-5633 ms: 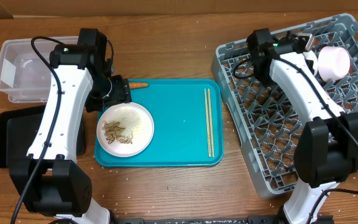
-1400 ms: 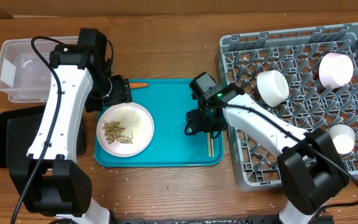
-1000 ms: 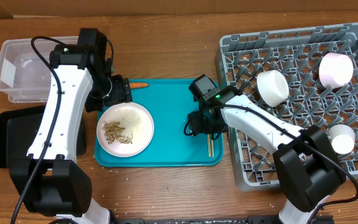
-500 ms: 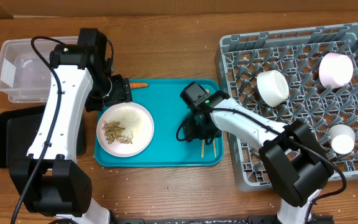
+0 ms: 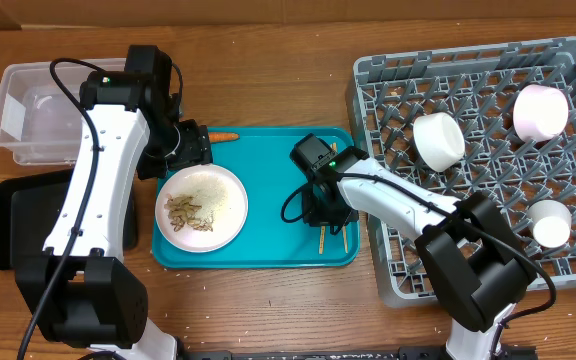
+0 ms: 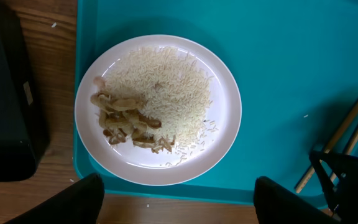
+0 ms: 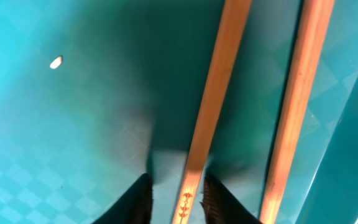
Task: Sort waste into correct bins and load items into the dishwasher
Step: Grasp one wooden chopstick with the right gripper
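Note:
My right gripper [image 5: 322, 214] is down on the teal tray [image 5: 268, 170] over the two wooden chopsticks [image 5: 326, 241]. In the right wrist view its fingertips [image 7: 143, 186] narrowly straddle one chopstick [image 7: 216, 93]. A thin gap shows on the left side. The second chopstick [image 7: 300, 93] lies just outside to the right. My left gripper [image 5: 183, 147] is open and empty above the far edge of the white plate [image 5: 201, 208] of rice and beige scraps [image 6: 129, 121]. The orange carrot [image 5: 223, 135] lies at the tray's back left corner. Two bowls [image 5: 438, 140] and the cup [image 5: 550, 222] sit in the grey rack [image 5: 488, 260].
The clear tub [image 5: 38, 110] stands at the back left, the black tray [image 5: 13, 215] in front of it, beside the teal tray. The rack fills the right side. The right gripper shows in the left wrist view [image 6: 347, 180] next to the chopsticks [image 6: 347, 127].
The right arm came from the rack to the tray, lowered onto the chopsticks and slid a little left, shifting one chopstick's near end left. A bowl and the cup now sit in the rack. Left arm still.

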You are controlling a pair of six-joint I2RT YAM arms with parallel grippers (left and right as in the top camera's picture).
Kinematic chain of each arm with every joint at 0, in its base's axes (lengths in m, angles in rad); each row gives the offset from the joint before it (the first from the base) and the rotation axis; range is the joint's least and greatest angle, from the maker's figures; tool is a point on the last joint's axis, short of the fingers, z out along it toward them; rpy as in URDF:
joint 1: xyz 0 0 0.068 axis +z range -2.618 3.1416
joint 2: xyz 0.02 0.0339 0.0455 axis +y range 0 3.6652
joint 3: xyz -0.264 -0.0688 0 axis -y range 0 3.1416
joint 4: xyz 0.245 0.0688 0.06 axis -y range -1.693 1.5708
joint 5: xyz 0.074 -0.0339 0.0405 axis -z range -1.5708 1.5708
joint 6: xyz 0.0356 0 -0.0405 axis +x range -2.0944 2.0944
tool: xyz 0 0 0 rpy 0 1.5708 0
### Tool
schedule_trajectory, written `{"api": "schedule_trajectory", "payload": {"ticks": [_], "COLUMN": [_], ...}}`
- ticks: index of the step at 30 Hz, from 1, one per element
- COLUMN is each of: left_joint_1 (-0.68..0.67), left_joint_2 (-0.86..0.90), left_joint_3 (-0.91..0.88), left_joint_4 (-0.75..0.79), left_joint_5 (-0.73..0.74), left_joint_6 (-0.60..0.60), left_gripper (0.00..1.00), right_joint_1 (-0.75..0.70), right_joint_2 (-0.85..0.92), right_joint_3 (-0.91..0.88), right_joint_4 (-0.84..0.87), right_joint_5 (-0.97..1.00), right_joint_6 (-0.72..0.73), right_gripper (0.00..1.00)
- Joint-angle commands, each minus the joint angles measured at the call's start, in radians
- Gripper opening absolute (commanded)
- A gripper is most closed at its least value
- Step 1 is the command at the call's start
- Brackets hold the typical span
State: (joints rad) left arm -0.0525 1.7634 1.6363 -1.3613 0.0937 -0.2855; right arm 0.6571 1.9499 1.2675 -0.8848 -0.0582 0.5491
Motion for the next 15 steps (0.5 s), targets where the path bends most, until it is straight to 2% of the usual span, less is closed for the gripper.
{"api": "schedule_trajectory", "payload": {"ticks": [1, 3, 8, 10, 15], "left_joint_1": [-0.007, -0.007, -0.007, -0.007, -0.007], "left_joint_2": [-0.024, -0.024, -0.024, -0.024, -0.024], "left_joint_3": [0.015, 0.015, 0.015, 0.015, 0.015], "left_joint_4": [0.001, 0.001, 0.001, 0.002, 0.001], "left_joint_5": [0.008, 0.008, 0.008, 0.008, 0.008], "left_joint_6": [-0.006, -0.006, -0.006, -0.006, -0.006], "left_gripper": [0.79, 0.79, 0.79, 0.79, 0.81], "right_joint_1": [0.005, 0.005, 0.005, 0.005, 0.004], "right_joint_2": [0.009, 0.009, 0.009, 0.009, 0.005], "right_joint_3": [-0.005, -0.005, -0.005, -0.005, 0.018], "right_joint_4": [-0.002, -0.003, -0.003, -0.005, -0.042], "right_joint_5": [0.013, 0.013, 0.013, 0.013, 0.013], "right_joint_6": [0.036, 0.036, 0.035, 0.035, 0.029], "right_gripper": [0.22, 0.15, 0.1, 0.04, 0.04]}}
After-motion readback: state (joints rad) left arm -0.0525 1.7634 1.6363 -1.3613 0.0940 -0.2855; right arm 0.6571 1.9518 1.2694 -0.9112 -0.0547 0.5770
